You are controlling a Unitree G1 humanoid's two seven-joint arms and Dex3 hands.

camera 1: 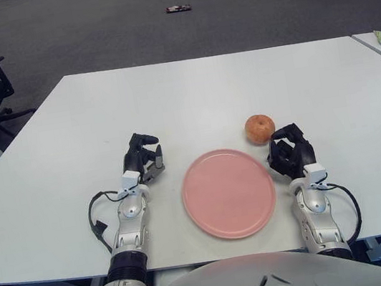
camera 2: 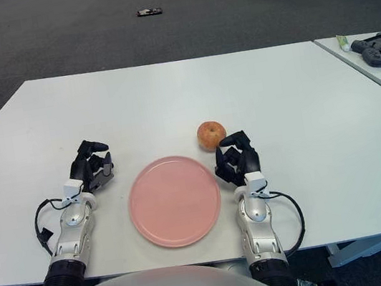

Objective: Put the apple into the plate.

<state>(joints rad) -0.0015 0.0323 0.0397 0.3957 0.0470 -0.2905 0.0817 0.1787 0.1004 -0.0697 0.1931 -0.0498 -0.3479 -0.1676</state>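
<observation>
while right hand (camera 1: 290, 150) sits near apple (camera 1: 259, 128) (untouched), plate (camera 1: 228, 193) bare.

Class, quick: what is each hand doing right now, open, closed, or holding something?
Left hand: curled, holding nothing, left of the plate.
Right hand: curled, holding nothing, just short of the apple.

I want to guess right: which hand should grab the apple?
The right hand. It sits just in front of the apple, on the plate's right side. The left hand is across the plate, farther away.
</observation>
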